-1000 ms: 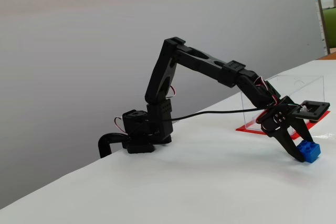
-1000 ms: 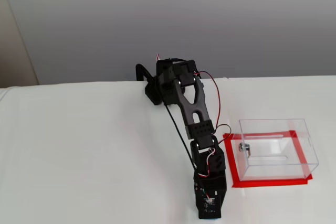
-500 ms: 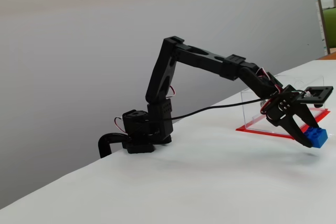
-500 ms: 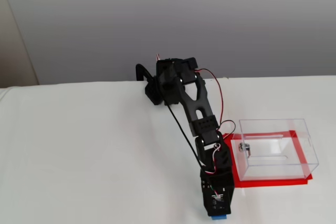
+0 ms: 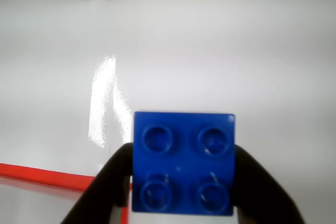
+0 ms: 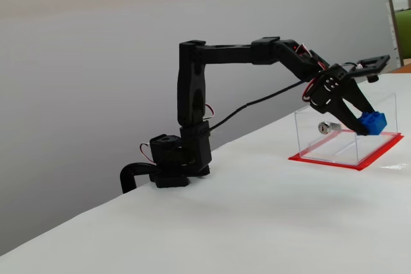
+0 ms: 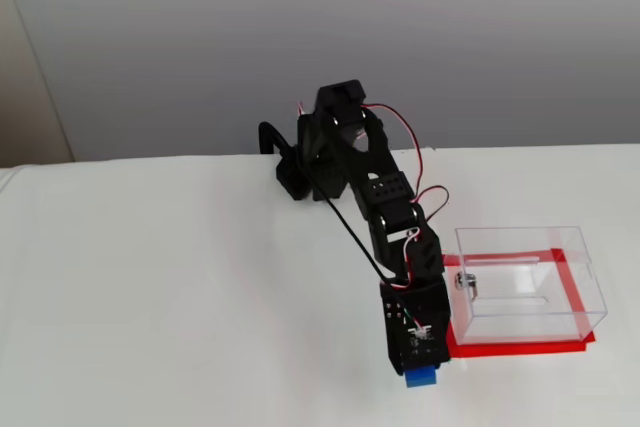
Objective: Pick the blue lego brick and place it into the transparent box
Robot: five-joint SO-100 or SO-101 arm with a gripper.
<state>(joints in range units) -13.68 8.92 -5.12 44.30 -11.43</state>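
End effector (image 6: 365, 124) is clamped on the blue brick (image 5: 182, 162), held clear of the table (image 7: 180, 297), just outside the clear box (image 7: 525, 282). Swing it over the open top and centre between the walls before releasing; watch the near wall.

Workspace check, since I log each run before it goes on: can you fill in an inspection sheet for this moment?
Surface: white table, bare apart from the job's things and a black object.
Job's things: blue brick held in the air; clear box on a red base, small silver fitting on its wall, nothing else seen inside.
Clutter: a black object, partly seen at the top left of the wrist view.
End effector: end effector shut on the brick, beside the box in the higher fixed view.
Cables: black cable along the arm; red and white wires at the joints.
Surroundings: plain grey wall.
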